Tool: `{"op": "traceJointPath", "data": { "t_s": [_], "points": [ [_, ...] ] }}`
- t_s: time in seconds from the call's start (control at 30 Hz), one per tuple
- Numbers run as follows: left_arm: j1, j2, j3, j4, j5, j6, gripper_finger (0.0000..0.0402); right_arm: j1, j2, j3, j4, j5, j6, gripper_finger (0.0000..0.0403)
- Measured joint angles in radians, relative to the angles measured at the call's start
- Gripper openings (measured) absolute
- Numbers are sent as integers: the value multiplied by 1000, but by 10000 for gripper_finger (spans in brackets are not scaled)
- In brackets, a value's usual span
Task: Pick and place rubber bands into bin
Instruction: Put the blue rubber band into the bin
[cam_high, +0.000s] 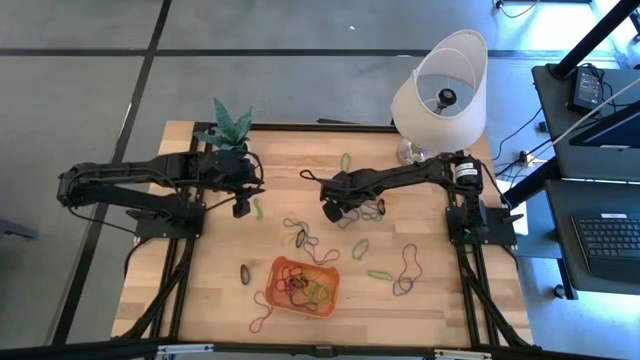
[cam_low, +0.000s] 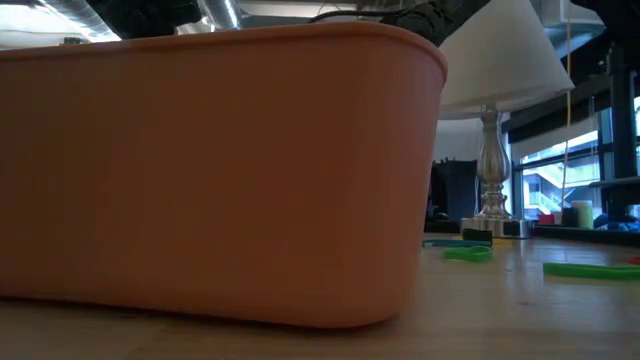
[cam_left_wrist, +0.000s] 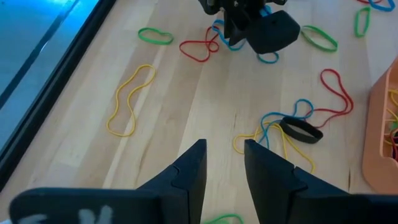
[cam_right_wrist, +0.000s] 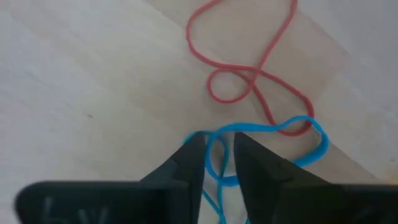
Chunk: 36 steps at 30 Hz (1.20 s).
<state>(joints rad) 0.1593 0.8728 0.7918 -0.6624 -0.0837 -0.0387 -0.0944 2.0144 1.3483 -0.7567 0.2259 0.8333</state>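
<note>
Your right claw (cam_right_wrist: 219, 163), low on the worktop (cam_high: 440, 300) at frame centre, straddles a blue rubber band (cam_right_wrist: 292, 134) with jaws parted, not yet clenched; the bin (cam_high: 305, 286) waits lower centre.

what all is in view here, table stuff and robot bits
rubber bands: many, green, yellow, red, blue and black, scattered over the table's middle and front
rubber bands in the bin: a tangle, mixed colours
bin: one, orange, front centre of table
table: one, light wood
lamp: one, white shade, silver base, back right corner
plant: one, green leaves, back left edge
left gripper: dark jaws apart, empty, over bare wood left of centre
right gripper: dark jaws down at the table centre, a blue rubber band between them
</note>
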Motion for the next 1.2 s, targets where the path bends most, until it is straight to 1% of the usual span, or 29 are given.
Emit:
{"op": "traceJointPath", "data": {
  "t_s": [0.27, 0.47, 0.63, 0.83, 0.97, 1.07, 1.2],
  "points": [
    [0, 0, 0, 0, 0, 0, 102, -1, 0, 0, -4, -33, 0, 7],
    [0, 0, 0, 0, 30, -1, 102, 2, -1, 0, -5, -34, 9, 3],
    [0, 0, 0, 0, 57, -2, 102, 25, -43, 0, -31, -34, 28, 2],
    [0, 0, 0, 0, 50, -1, 102, 66, -136, 0, -71, -2, 30, 2],
    [0, 0, 0, 1, 49, -1, 102, 108, -208, 0, -87, 46, 44, 1],
    [0, 0, 0, 1, 49, -1, 102, 143, -260, 0, -93, 83, 12, 1],
    [0, 0, 0, 1, 49, -1, 102, 188, -323, 0, -97, 94, -12, 1]
  ]
}}
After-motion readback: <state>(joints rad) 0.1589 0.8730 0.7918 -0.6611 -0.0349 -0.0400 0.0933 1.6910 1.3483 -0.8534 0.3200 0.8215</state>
